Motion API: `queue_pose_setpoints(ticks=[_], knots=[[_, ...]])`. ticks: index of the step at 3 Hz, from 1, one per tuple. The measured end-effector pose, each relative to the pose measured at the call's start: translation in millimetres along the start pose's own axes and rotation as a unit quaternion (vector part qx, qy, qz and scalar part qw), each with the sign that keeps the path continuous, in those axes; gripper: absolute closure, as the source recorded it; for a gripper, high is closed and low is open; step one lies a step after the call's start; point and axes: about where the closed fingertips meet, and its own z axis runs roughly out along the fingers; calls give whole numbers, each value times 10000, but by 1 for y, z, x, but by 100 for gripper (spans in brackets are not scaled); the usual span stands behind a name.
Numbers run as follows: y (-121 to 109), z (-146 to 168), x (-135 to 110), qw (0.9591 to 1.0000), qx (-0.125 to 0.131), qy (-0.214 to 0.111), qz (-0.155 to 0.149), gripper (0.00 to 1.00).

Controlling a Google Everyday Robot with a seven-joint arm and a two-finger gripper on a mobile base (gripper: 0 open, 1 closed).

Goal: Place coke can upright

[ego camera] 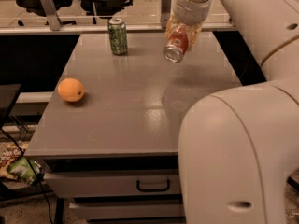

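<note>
The red coke can [176, 45] is held tilted in the air above the far right part of the grey table [135, 106], its silver end pointing down and towards me. My gripper [183, 28] is shut on the can's upper half and hangs from the big white arm that comes in from the right. The can is clear of the table top, and its shadow lies on the table below it.
A green can [117, 36] stands upright at the table's far edge, left of the gripper. An orange [71, 89] lies near the left edge. My white arm [233, 148] covers the right front of the table. A drawer with a handle [153, 185] is below.
</note>
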Motion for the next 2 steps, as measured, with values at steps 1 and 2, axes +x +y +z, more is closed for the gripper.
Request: queue_pose_setpoints(ticks=[1,2], knots=[[-10,-22,-27,9984,368,148,-415,100],[-10,-21,-26,9984,369,152,-411,100]])
